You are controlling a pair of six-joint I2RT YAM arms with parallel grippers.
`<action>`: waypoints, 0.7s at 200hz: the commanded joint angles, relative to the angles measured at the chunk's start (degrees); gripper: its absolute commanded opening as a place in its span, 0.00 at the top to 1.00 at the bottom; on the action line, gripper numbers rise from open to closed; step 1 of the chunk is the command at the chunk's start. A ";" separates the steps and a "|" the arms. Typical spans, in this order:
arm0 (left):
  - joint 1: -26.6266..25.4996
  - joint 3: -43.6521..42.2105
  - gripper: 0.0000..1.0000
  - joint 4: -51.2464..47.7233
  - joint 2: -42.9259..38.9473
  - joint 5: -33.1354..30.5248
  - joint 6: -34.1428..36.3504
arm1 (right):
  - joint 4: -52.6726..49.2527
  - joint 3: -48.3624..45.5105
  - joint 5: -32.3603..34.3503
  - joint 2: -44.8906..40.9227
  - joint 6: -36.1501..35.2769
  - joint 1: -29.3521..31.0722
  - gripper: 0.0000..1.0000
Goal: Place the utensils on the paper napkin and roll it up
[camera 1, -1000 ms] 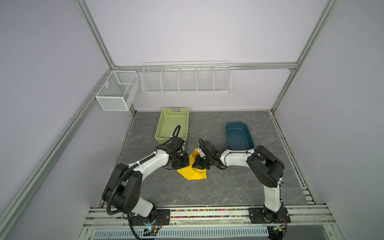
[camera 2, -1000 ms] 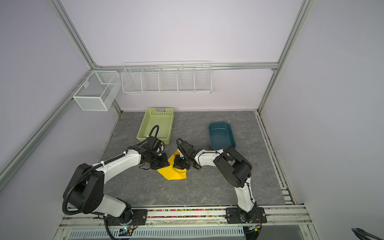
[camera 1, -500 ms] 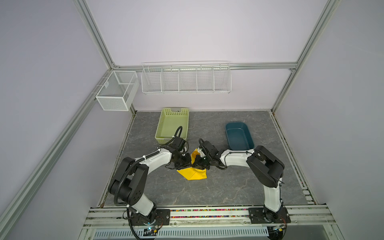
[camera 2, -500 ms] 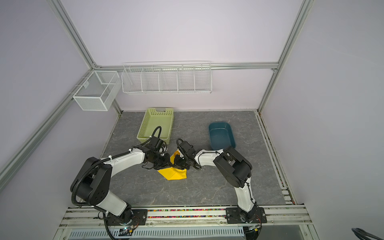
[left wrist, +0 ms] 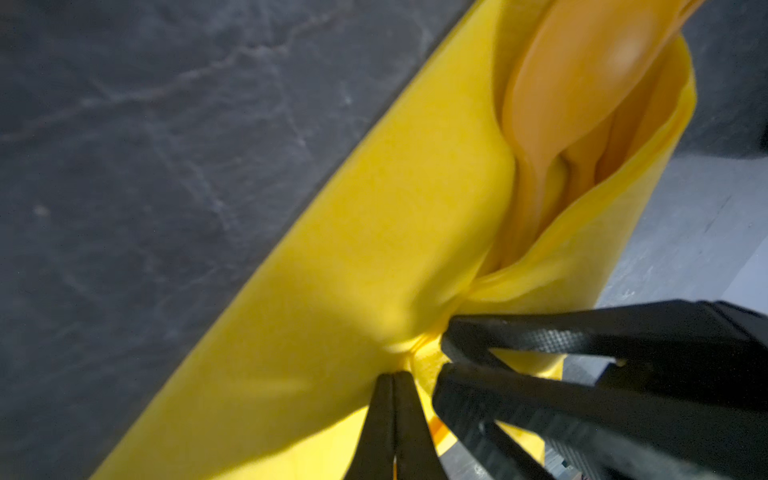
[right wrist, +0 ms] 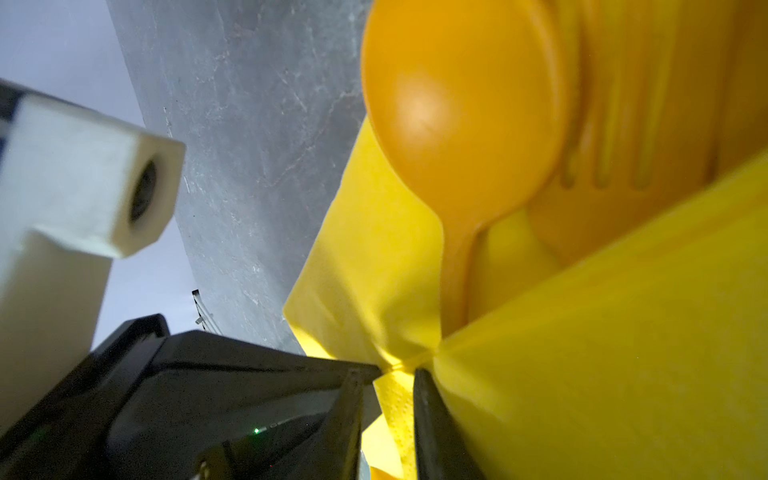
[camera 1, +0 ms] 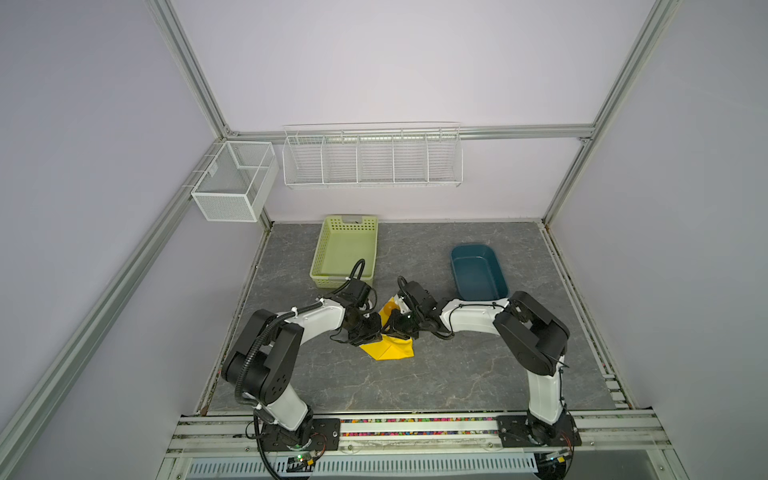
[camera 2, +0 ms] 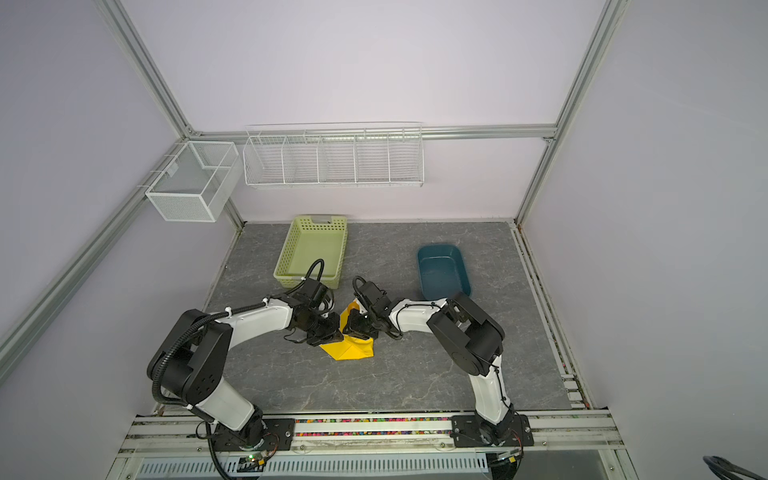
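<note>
The yellow paper napkin (camera 1: 391, 350) (camera 2: 352, 350) lies folded over the utensils mid-table, between my two grippers. The orange spoon (left wrist: 582, 75) (right wrist: 457, 104) and the fork (right wrist: 615, 145) poke out of its open end. In both top views the utensils are hidden. My left gripper (left wrist: 392, 376) (camera 1: 375, 332) is shut, pinching a gathered fold of the napkin at its tips. My right gripper (right wrist: 388, 384) (camera 1: 394, 328) meets it from the other side, with its jaws slightly apart and a strip of napkin loose between them. Its fingers (left wrist: 540, 340) show beside my left tips.
A green basket (camera 1: 345, 253) stands just behind the left arm. A dark blue tub (camera 1: 478, 270) sits behind the right arm. A wire shelf (camera 1: 372, 160) and a mesh box (camera 1: 232, 187) hang on the walls. Grey stone-look tabletop (camera 1: 436, 382) spreads in front of the napkin.
My left gripper has edged right onto the napkin and closed on its fold. My right gripper's jaws have parted, loosening their hold on the napkin.
</note>
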 commanded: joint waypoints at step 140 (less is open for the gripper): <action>-0.01 -1.25 0.98 -1.31 1.50 -1.60 0.99 | -3.25 -1.08 0.10 0.29 1.12 0.45 0.93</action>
